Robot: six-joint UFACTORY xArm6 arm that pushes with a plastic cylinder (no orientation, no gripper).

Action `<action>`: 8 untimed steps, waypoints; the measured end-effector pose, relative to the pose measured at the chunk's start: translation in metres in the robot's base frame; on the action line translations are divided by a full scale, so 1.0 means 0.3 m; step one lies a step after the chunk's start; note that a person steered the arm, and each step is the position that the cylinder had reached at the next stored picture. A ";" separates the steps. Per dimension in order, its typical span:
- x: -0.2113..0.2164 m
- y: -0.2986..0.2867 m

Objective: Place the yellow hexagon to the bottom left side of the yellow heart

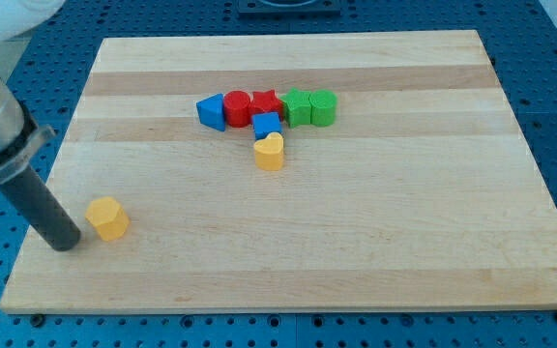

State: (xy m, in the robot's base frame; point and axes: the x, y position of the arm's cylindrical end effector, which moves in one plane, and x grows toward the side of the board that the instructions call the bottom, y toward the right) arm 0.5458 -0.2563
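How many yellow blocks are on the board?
2. The yellow hexagon sits near the view's bottom left, just right of my tip. The yellow heart sits near the middle, just below the blue cube. None seem hidden.

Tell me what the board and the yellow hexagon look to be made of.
The board looks like pale wood with a smooth finish: lengthwise grain and plank bands show. The yellow hexagon looks like matte painted wood or plastic, uniform in colour with no grain visible; which one is unclear. My tip sits just to its left in the view.
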 end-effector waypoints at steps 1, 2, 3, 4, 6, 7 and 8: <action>-0.034 -0.012; -0.034 0.042; -0.034 0.129; -0.034 0.213; -0.034 0.403; -0.058 0.450; -0.066 0.406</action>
State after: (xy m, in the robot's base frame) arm 0.5260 -0.1345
